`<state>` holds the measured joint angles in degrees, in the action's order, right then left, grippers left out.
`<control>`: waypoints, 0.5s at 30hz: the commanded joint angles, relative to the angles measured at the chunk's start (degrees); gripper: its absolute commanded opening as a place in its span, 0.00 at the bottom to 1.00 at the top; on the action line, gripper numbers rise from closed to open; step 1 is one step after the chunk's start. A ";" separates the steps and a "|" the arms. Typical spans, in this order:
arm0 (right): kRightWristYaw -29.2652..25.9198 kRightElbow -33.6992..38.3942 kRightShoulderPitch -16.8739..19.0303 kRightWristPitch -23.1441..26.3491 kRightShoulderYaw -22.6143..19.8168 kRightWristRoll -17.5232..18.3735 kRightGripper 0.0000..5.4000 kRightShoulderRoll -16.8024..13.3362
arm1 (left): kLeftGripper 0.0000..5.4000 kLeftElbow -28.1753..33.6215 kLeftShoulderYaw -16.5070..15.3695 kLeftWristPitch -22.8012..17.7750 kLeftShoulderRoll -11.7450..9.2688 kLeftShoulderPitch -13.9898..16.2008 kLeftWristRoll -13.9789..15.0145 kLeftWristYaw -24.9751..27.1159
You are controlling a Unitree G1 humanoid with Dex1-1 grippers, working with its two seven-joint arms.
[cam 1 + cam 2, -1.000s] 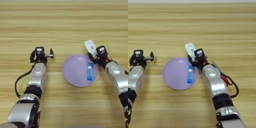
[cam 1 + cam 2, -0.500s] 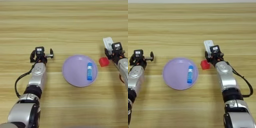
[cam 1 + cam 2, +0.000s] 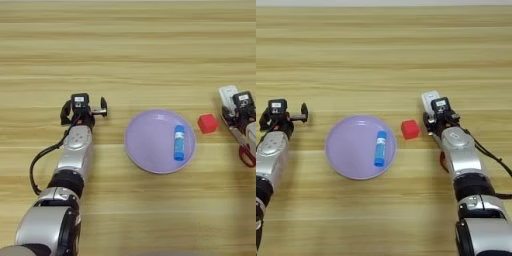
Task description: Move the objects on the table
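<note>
A short blue tube (image 3: 380, 148) with a white label lies lengthwise in the right half of the round lilac plate (image 3: 348, 147). Just right of the plate, a small red cube (image 3: 410, 129) sits on the table (image 3: 384, 50). Further right, my right gripper (image 3: 436, 109) is shut on the flat white bar (image 3: 430, 98), which sticks out beyond its far end. My left gripper (image 3: 84, 109) rests on the wood left of the plate, fingers spread open and holding nothing.
Both forearms lie on the table along the near side, the left one (image 3: 75, 155) with a black cable looping beside it and the right one (image 3: 463, 160) with the red handles of a pair of scissors at its inner side.
My right gripper has carried the white bar rightward from the plate's right rim, past the red cube, which now shows. The tube, plate and left arm have not moved.
</note>
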<state>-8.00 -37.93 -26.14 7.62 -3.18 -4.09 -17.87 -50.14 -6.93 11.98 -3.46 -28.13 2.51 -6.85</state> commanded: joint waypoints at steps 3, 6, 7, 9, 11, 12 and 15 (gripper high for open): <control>-1.39 -5.10 -1.88 1.14 2.65 -2.12 0.54 -0.60 | 1.00 -0.20 0.14 0.29 -0.08 -0.66 -0.72 -0.39; -2.37 -7.26 -2.28 1.79 3.51 -2.40 0.54 -0.35 | 1.00 -0.10 0.16 0.29 -0.06 -0.61 -0.72 -0.42; -2.72 -8.30 -2.52 1.84 3.62 -2.33 0.54 -0.26 | 1.00 -0.03 0.17 0.29 -0.04 -0.58 -0.72 -0.42; -3.09 -9.80 -2.91 1.63 3.75 -2.38 0.54 -0.16 | 1.00 0.09 0.20 0.27 -0.02 -0.54 -0.71 -0.45; -3.45 -10.63 -3.14 1.71 4.16 -2.63 0.54 -0.09 | 1.00 0.18 0.23 0.24 -0.01 -0.52 -0.70 -0.48; -3.56 -11.02 -3.26 1.68 4.30 -2.68 0.54 -0.08 | 1.00 0.20 0.25 0.23 0.00 -0.52 -0.69 -0.50; -3.86 -12.09 -3.51 1.72 4.78 -2.96 0.54 -0.08 | 1.00 0.23 0.29 0.22 0.01 -0.54 -0.65 -0.57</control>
<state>-11.36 -49.02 -28.41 8.41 0.96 -6.62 -17.92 -50.14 -6.70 11.99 -3.45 -28.13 2.52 -7.14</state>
